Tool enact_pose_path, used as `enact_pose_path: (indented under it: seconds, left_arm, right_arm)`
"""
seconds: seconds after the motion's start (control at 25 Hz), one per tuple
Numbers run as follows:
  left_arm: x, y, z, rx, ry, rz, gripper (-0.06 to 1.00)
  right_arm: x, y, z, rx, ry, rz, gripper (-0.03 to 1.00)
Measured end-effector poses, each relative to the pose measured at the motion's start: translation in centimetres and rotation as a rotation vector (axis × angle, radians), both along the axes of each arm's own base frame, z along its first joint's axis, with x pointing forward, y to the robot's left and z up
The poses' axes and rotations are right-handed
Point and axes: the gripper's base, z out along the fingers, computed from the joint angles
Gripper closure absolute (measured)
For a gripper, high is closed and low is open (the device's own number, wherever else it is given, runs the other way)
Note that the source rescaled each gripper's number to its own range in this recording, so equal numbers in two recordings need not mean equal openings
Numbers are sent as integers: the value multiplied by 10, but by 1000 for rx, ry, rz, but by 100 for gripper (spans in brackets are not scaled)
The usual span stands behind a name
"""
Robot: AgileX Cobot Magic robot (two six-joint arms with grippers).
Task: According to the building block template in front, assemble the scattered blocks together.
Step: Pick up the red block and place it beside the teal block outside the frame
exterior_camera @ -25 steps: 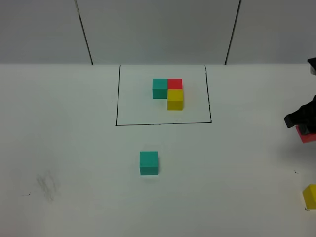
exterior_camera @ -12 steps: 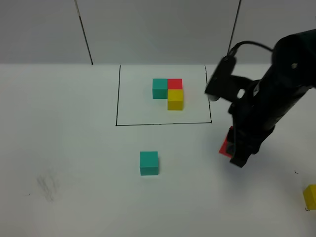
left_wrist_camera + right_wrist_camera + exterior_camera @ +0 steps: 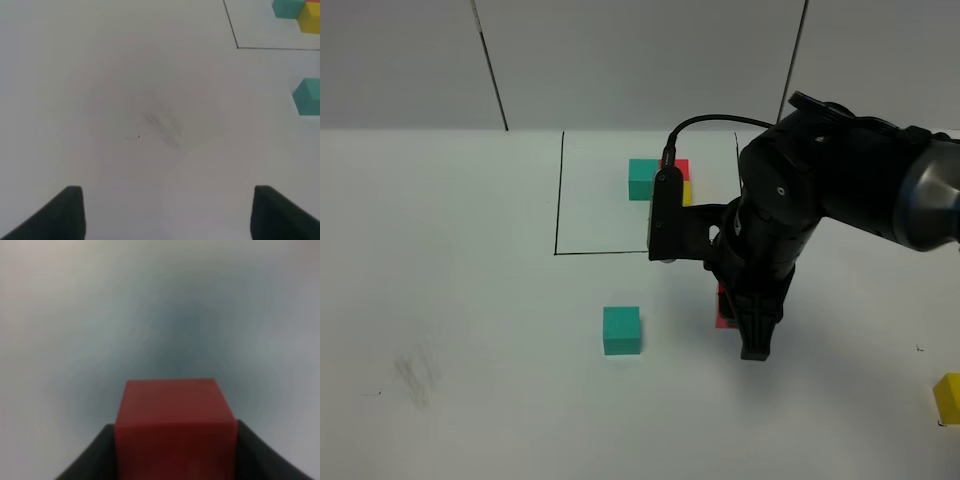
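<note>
Exterior high: my right arm reaches to centre frame, wrist bent downward. The right gripper is clenched on the red matte cube, right of centre. The loose teal matte cube lies left of it, well apart. The yellow matte cube is at the lower right edge. The black-framed teal-red-yellow template cluster is at upper centre, partly hidden by the arm.

Left wrist: my left gripper hangs over the white table, jaws spread and holding nothing.

Right wrist: the red cube sits between my dark fingers. The surroundings are blurred.
</note>
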Motion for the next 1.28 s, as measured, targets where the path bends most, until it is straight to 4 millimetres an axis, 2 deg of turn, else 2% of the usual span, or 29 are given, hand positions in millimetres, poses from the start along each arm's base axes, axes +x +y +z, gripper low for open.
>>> enact_pose_path:
  seconds: [0.24, 0.36, 0.8, 0.92, 1.28]
  left_arm:
    - [0, 0, 0, 0, 0, 0, 38]
    - [0, 0, 0, 0, 0, 0, 38]
    - [0, 0, 0, 6, 0, -3, 38]
    - [0, 0, 0, 6, 0, -3, 38]
    - [0, 0, 0, 6, 0, -3, 38]
  right_arm:
    - [24, 23, -15, -65, 44, 69, 75]
    - [29, 30, -14, -50, 38, 100, 75]
    - [25, 56, -34, 6, 46, 164, 75]
    - [25, 58, -34, 16, 41, 158, 75]
    - [26, 60, -51, -5, 77, 140, 75]
